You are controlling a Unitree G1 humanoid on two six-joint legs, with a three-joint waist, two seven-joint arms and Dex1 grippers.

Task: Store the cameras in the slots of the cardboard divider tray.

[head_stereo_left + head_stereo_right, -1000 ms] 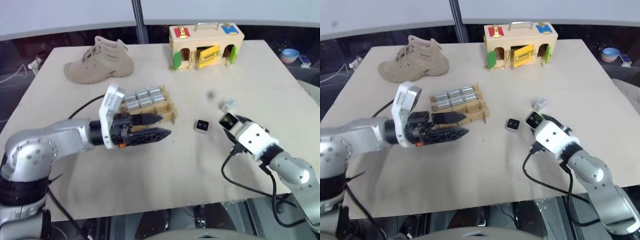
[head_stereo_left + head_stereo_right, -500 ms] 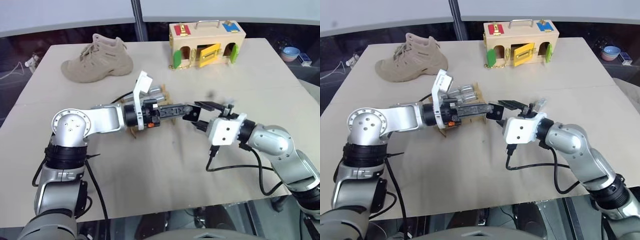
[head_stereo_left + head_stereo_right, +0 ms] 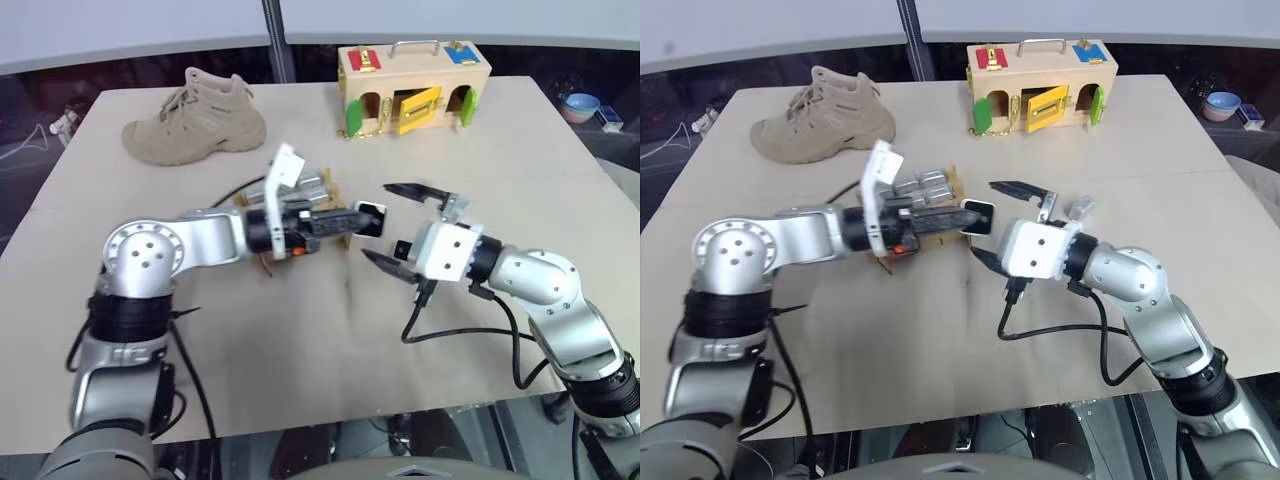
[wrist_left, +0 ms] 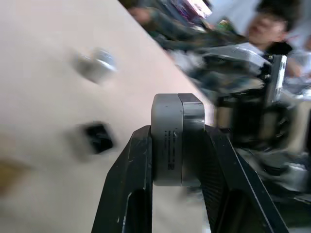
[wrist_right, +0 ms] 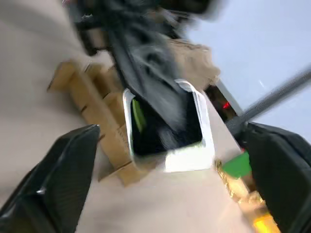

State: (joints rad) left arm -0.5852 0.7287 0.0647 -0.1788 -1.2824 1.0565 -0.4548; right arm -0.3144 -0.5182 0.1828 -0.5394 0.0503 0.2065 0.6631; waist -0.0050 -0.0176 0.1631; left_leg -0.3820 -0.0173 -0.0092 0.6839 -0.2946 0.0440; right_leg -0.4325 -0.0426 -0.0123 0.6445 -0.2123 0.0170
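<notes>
We've got one camera [image 4: 176,141] clamped flat-side in the left tool [image 3: 362,220], just ahead of the cardboard divider tray [image 3: 335,215]. Right tool [image 3: 405,228] stands spread beside it, empty. Looks small, rigid, smooth-cased, so we grip the flat sides, never the lens face.

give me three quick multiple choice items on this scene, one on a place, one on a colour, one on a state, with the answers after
1. Where does the tan suede boot stand on the table?
A far left
B near right
C inside the tray

2. What colour is the middle door of the wooden box?
A blue
B yellow
C black

3. What state is the left end effector in?
A open, empty
B shut on the small silver-and-black camera
C resting on the boot

Answers: 1 A, it sits at the far left corner. 2 B, the flap between the green ones is yellow. 3 B, the left wrist view shows both fingers clamping it.
</notes>
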